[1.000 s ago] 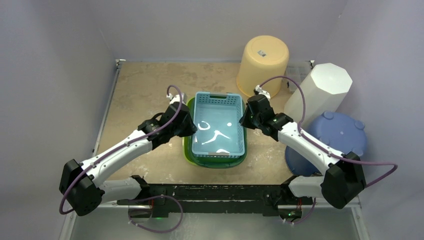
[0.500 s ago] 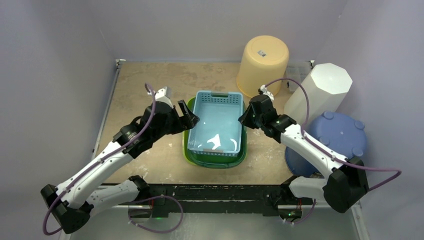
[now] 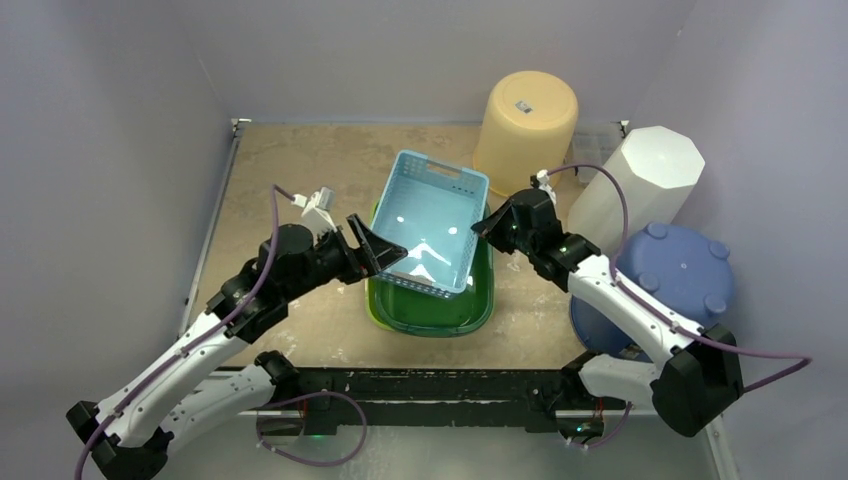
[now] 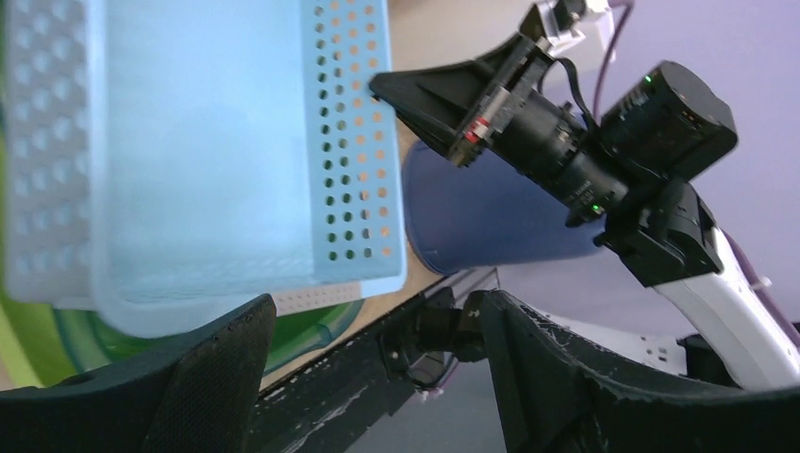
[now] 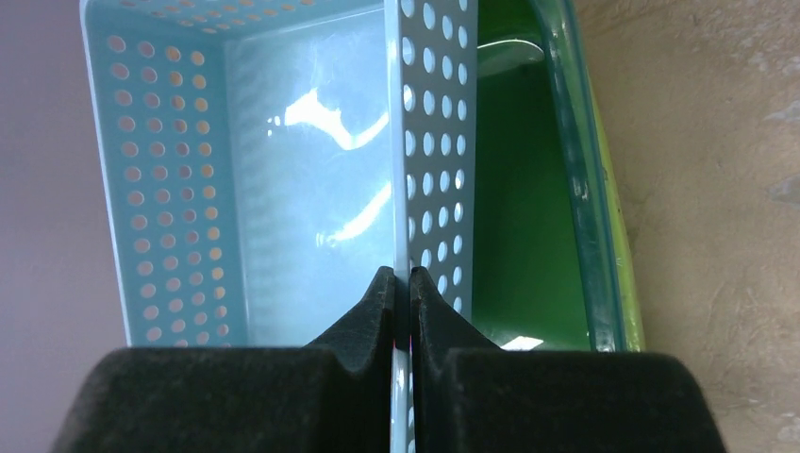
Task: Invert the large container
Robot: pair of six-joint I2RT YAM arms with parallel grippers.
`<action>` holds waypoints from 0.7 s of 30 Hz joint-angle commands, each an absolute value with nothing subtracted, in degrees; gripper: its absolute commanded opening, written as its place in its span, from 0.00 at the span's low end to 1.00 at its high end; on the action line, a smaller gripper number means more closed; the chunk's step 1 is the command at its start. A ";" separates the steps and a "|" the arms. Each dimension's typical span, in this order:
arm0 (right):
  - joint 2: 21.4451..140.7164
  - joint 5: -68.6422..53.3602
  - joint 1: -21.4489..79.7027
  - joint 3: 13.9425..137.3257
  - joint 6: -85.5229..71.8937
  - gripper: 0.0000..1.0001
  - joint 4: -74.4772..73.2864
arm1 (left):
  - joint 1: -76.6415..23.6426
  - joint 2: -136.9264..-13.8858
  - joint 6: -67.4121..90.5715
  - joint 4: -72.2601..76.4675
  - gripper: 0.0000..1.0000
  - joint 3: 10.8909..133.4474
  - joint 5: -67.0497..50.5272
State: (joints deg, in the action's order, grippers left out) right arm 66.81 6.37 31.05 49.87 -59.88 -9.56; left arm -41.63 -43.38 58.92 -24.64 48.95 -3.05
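A light blue perforated basket (image 3: 430, 225) hangs tilted and skewed over the green container (image 3: 482, 300), the larger of the two nested ones, which rests open side up on the table. My right gripper (image 3: 486, 228) is shut on the basket's right wall; in the right wrist view its fingertips (image 5: 401, 283) pinch the thin rim, with the green container (image 5: 528, 189) below. My left gripper (image 3: 383, 252) stands open by the basket's left near corner, holding nothing. In the left wrist view its gripper (image 4: 377, 377) is wide apart below the basket (image 4: 208, 142).
An upside-down yellow bucket (image 3: 525, 125) stands at the back. A white bin (image 3: 640, 185) and an upside-down blue tub (image 3: 675, 275) crowd the right side behind the right arm. A black rail (image 3: 430, 385) runs along the near edge.
My left gripper opened, let go of the basket's left wall and rose. The right gripper raised the basket, which tilted and swung out of line with the green container.
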 commanded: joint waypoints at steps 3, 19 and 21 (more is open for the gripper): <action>68.94 4.51 30.67 51.32 -65.91 0.00 -3.20 | -41.40 -43.58 63.28 -11.67 0.78 44.22 -10.87; 70.08 3.21 30.67 50.35 -67.19 0.00 -2.96 | -41.35 -45.79 64.89 -5.57 0.77 37.54 -9.80; 70.26 3.65 30.63 50.68 -67.00 0.00 -3.29 | -41.39 -45.87 63.39 -8.61 0.78 38.95 -8.91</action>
State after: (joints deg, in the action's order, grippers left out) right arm 70.76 4.34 30.79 49.84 -65.04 -6.83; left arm -41.63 -46.06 65.01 -7.40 36.82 -10.24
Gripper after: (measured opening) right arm 0.062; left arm 0.773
